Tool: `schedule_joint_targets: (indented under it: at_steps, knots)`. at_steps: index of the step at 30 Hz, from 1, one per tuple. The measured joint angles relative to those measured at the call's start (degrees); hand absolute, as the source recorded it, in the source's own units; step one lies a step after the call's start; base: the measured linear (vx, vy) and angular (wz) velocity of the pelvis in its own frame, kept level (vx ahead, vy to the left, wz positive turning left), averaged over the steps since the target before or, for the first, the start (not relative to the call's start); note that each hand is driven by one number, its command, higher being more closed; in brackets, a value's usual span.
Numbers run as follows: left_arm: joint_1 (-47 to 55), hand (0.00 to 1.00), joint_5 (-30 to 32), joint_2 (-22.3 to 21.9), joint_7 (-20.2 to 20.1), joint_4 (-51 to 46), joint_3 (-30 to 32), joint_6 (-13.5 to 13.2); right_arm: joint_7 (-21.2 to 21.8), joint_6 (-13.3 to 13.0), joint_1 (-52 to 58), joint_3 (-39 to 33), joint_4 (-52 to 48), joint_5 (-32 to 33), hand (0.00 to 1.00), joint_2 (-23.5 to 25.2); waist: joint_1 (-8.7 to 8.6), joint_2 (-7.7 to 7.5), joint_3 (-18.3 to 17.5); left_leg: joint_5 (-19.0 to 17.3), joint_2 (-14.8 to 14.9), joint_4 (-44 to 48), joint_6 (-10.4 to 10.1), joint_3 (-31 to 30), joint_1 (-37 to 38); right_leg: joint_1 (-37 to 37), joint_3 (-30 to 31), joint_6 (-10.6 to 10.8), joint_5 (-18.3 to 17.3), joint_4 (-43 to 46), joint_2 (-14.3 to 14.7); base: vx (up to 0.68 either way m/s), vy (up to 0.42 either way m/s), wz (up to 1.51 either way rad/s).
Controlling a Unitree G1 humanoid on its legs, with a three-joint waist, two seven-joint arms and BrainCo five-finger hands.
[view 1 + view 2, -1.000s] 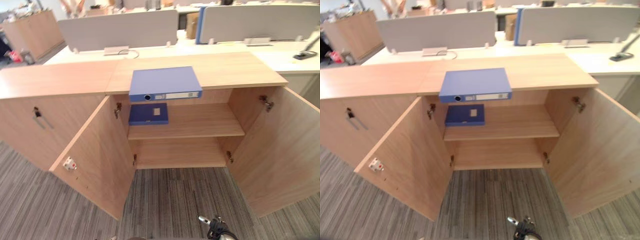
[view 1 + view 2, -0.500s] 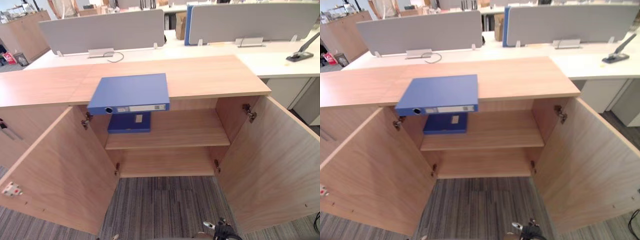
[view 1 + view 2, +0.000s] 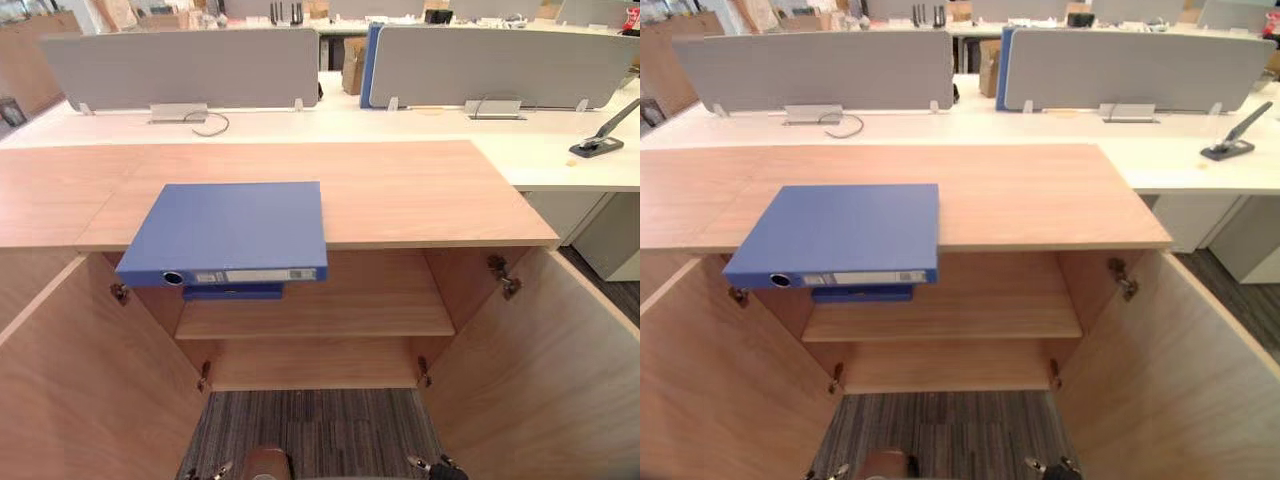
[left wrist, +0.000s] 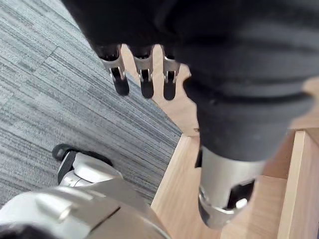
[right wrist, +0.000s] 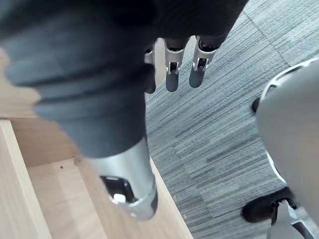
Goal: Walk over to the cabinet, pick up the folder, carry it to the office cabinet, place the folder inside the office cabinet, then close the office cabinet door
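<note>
The left robot hand (image 4: 146,74) hangs at the robot's side with its fingers straight and slack, grasping nothing; the grey carpet (image 4: 45,99) shows past the fingertips. The right robot hand (image 5: 172,69) is the same: released, fingers pointing down at the floor, empty.

The folder (image 3: 228,232) is blue and lies flat on top of the cabinet (image 3: 420,195), toward its left side, with its labelled spine hanging a little over the front edge. Neither robot hand is near it.

Below, the cabinet stands wide open, the left door (image 3: 90,380) and the right door (image 3: 555,370) both swung out toward the robot. A second folder (image 3: 232,292), also blue, lies on the upper shelf (image 3: 360,315), mostly hidden under the overhanging spine of the first.

Judging by how close the cabinet front looks, the walk-up is about done — but nothing else is. The folder has not been picked up, so the lift, the carry, the placing inside and the closing of the doors all remain. The open shelf beside the second folder looks like the likely spot, though that is a guess.
</note>
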Motion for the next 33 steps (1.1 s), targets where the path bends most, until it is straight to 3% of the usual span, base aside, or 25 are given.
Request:
schedule_joint_targets:
  at_steps: [1, 2, 5, 9, 20, 26, 33]
  knots:
    - [-0.1, 0.0, 0.0, 0.9, -0.5, 0.2, 0.0, 0.2, 0.1, 0.0, 0.0, 0.0, 0.0, 0.0, 0.0, 0.9, -0.06, -1.33, -0.3, 1.5, -1.6, -3.8, 0.5, 0.1, 1.4, -0.4, 1.1, -0.7, 0.5, -0.8, -0.7, 0.21, 0.08, 0.14]
    - [-0.2, 0.0, 0.0, 1.0, -0.7, 0.4, -0.1, 0.2, 0.1, -0.1, 0.0, 0.0, -0.1, -0.1, 0.0, 1.1, -0.03, -1.44, -0.2, 2.2, -2.3, -5.4, 0.7, 0.1, 2.3, -0.5, 1.6, -1.1, 0.7, -1.1, -0.8, 0.13, 0.057, 0.21]
    - [0.1, 0.0, -2.1, 1.1, -2.9, 1.5, -0.4, 0.2, 0.8, -0.1, 0.1, 1.3, -0.3, -0.9, 0.0, 0.9, -0.02, -1.1, -1.0, 6.1, -4.8, -14.6, 1.0, 1.0, 8.0, -0.7, 1.8, -0.3, 1.7, -1.2, -2.1, 0.06, -0.012, 0.01]
    - [-0.5, 0.0, -9.2, 1.3, -5.9, 3.1, -3.2, 0.3, 2.2, -0.1, 0.2, 3.2, -0.8, -2.5, 0.0, 0.1, -0.51, -0.25, -2.3, 15.3, -5.6, -31.5, 0.2, 0.1, 12.7, -3.0, 1.9, 0.7, 2.3, -2.3, -1.8, 0.02, -0.059, 0.04]
    - [0.0, 0.0, -24.0, 3.3, -8.1, 2.9, -11.9, 0.2, 2.6, 0.1, -0.2, 5.6, 0.4, -4.5, 0.0, -1.4, -1.7, 0.01, -2.2, 15.4, -6.9, -32.1, 0.2, -3.4, 12.4, -2.5, 1.4, 1.4, 1.9, -3.7, -1.8, -0.05, -0.004, 0.03]
    - [6.9, 0.0, -29.8, 1.0, -7.6, -17.7, -18.1, 0.1, 2.5, 0.4, -0.3, 7.8, 0.2, -5.0, 0.0, -2.2, -1.65, -0.37, -2.0, 16.1, -8.1, -32.1, 0.5, -5.1, 12.3, -2.5, 1.1, 2.3, 1.3, -3.8, -2.7, -0.03, 0.038, 0.06]
    - [13.1, 0.0, -30.6, -1.5, -4.4, -41.5, -14.6, 0.0, 2.5, 1.4, 0.4, 10.7, -2.7, -7.7, 0.0, -0.1, 0.31, -1.82, -1.1, 16.3, -8.6, -31.8, 0.9, -6.0, 12.8, -1.1, 0.8, 2.6, 1.4, -3.8, -2.9, 0.02, 0.012, 0.08]
